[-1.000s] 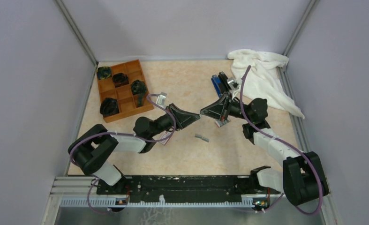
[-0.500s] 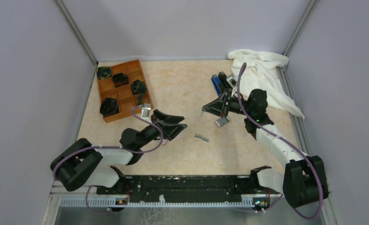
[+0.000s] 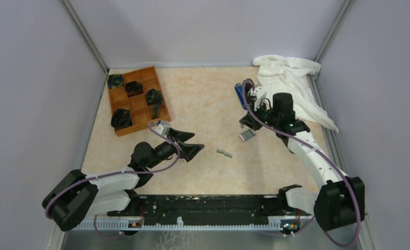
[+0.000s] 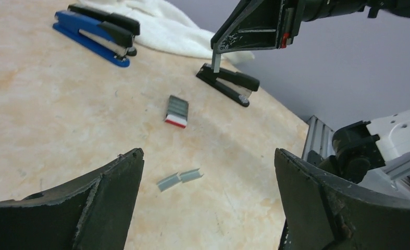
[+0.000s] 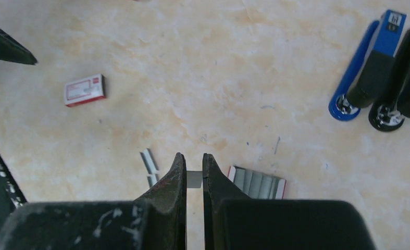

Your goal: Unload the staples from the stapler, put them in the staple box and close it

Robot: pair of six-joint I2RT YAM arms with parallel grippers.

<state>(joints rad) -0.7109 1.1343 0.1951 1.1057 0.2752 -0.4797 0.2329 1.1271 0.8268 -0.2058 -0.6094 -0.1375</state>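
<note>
On table [image 3: 202, 99], staples [image 3: 224, 153] flat (long axis left-right).

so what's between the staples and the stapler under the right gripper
Between the staples and stapler sits a small red-edged staple box, touching neither; left wrist view shows it.

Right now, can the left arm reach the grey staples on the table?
Probably yes: the left end effector is open, and the staples lie just ahead on bare table, nothing between.
</note>
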